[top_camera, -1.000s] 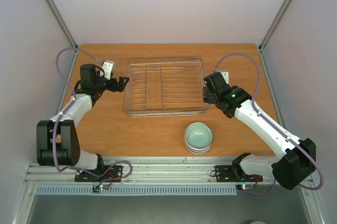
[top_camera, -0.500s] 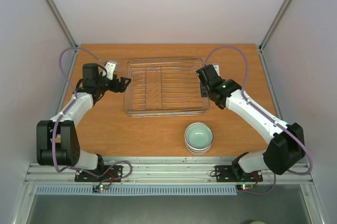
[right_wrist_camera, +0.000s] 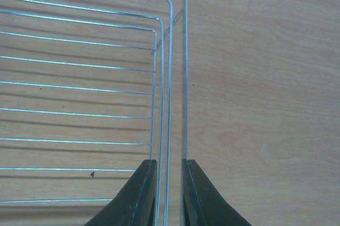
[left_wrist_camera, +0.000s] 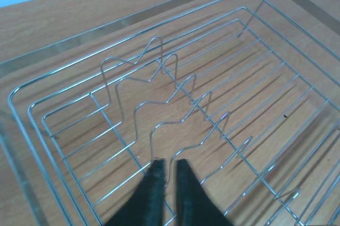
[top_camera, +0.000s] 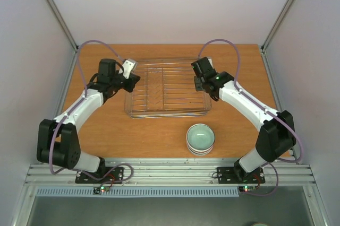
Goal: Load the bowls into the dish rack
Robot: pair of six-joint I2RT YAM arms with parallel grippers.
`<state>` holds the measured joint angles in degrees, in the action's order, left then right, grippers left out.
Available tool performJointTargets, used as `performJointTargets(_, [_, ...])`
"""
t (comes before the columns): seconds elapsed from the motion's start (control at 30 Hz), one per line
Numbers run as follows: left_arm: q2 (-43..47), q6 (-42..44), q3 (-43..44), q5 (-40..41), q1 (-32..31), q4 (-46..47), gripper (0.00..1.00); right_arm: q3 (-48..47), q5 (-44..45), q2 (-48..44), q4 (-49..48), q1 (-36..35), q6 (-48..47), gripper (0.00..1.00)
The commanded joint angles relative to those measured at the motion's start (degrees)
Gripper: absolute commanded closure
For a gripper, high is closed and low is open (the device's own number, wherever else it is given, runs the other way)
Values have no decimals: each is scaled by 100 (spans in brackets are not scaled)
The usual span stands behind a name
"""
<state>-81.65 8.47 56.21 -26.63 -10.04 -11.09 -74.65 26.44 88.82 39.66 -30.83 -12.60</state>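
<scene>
The dish rack (top_camera: 166,87), a silver wire basket, sits mid-table with nothing in it. The bowls (top_camera: 200,138) stand stacked in front of its right corner, a pale blue-green one on top, away from both arms. My left gripper (top_camera: 133,79) is at the rack's left side. In the left wrist view the left gripper (left_wrist_camera: 169,164) has its fingers nearly together with nothing between them, above the rack. My right gripper (top_camera: 198,80) is at the rack's right side. In the right wrist view the right gripper (right_wrist_camera: 169,163) is part open above the rim wires of the rack (right_wrist_camera: 184,77), holding nothing.
The wooden tabletop (top_camera: 138,130) is bounded by pale walls with slanted metal posts at the back corners. A metal rail (top_camera: 170,170) carrying both arm bases runs along the near edge. Purple cables loop above each arm.
Both arms swung inward from beside the rack onto its left and right sides. Both sets of jaws went from wide open to narrow in the air above the rack. Rack and bowls stayed put.
</scene>
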Motion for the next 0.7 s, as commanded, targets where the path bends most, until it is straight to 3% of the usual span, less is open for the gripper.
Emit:
performJointTargets(0.0, [-433, 57, 384, 311, -150, -142, 99, -155, -284, 93, -17, -37, -172, 83])
performJointTargets(0.23, [-1472, -71, 1203, 506, -224, -309, 100, -254, -590, 312, 24, -35, -225, 84])
performJointTargets(0.67, [-3373, -10, 3473, 1184, -243, -1120, 100, -137, -963, 230, -51, -34, -226, 84])
